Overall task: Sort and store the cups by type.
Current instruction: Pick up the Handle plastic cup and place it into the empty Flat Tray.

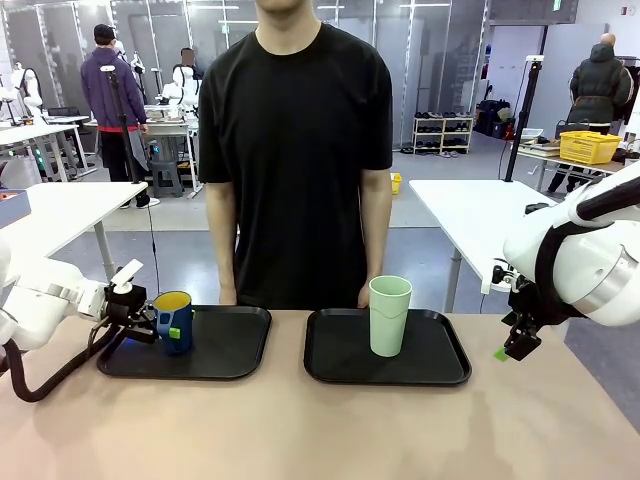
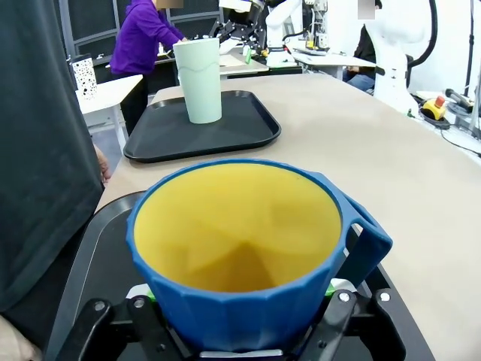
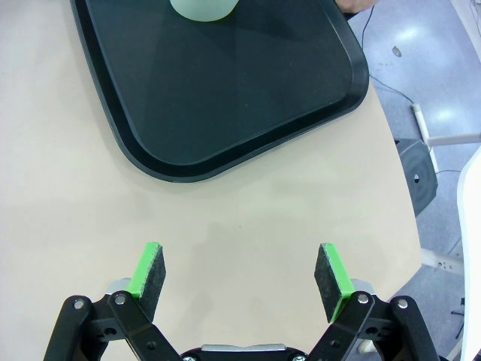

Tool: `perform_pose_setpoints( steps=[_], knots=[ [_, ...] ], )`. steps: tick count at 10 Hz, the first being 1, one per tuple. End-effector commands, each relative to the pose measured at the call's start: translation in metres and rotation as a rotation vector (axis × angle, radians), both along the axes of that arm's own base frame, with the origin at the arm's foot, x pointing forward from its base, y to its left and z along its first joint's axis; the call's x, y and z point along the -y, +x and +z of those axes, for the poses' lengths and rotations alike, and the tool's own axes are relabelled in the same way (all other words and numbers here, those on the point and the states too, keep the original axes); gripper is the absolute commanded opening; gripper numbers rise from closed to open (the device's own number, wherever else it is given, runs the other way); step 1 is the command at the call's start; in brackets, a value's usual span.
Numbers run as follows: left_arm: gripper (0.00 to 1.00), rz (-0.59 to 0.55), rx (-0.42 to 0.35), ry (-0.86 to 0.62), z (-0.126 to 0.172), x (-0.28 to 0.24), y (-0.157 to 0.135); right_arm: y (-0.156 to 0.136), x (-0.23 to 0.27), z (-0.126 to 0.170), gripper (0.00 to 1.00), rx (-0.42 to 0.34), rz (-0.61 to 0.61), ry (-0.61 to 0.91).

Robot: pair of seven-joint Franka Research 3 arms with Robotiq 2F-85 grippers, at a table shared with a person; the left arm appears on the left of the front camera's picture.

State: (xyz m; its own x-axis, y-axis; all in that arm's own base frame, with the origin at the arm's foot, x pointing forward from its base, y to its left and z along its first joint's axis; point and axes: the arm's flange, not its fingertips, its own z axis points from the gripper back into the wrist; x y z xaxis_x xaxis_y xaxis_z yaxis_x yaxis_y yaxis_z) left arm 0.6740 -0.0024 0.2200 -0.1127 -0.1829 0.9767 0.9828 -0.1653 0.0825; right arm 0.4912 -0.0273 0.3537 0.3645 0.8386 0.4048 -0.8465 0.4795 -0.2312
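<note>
Look past your table [image 1: 330,430], beige-topped, and you see an open workshop hall. White tables [image 1: 470,215] stand on a grey floor [image 1: 430,165], one left, one right. A glass partition wall [image 1: 420,40] runs along the back. A low shoe rack [image 1: 443,136] stands against it. A yellow crate [image 1: 589,147] sits on a far right table, beside a black pole [image 1: 522,120]. On the left, a black stool [image 1: 166,166] stands under a cluttered bench. Even overhead light falls throughout, with no hard shadows.

No text, label or number can be read on anything here.
</note>
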Motion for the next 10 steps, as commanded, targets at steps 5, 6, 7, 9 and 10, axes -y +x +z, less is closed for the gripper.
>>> perform_pose_setpoints(
  steps=[5, 6, 7, 9, 10],
  knots=[
    [1.0, 0.01, -0.029, 0.016, -0.01, -0.006, 0.009, 0.003, 0.0, 0.001, 1.0, 0.001, 0.005, 0.017],
    [1.0, 0.022, -0.029, 0.025, -0.01, -0.009, 0.008, 0.003, 0.0, 0.001, 1.0, 0.001, 0.005, 0.017],
    [1.0, 0.034, -0.029, 0.02, -0.01, -0.012, 0.006, 0.003, 0.0, 0.001, 1.0, 0.001, 0.005, 0.017],
    [1.0, 0.052, -0.029, 0.015, -0.009, -0.018, 0.001, 0.003, 0.0, 0.001, 1.0, 0.001, 0.005, 0.017],
    [1.0, 0.066, -0.027, 0.018, -0.008, -0.022, -0.002, 0.003, 0.0, 0.001, 1.0, 0.001, 0.005, 0.017]
  ],
)
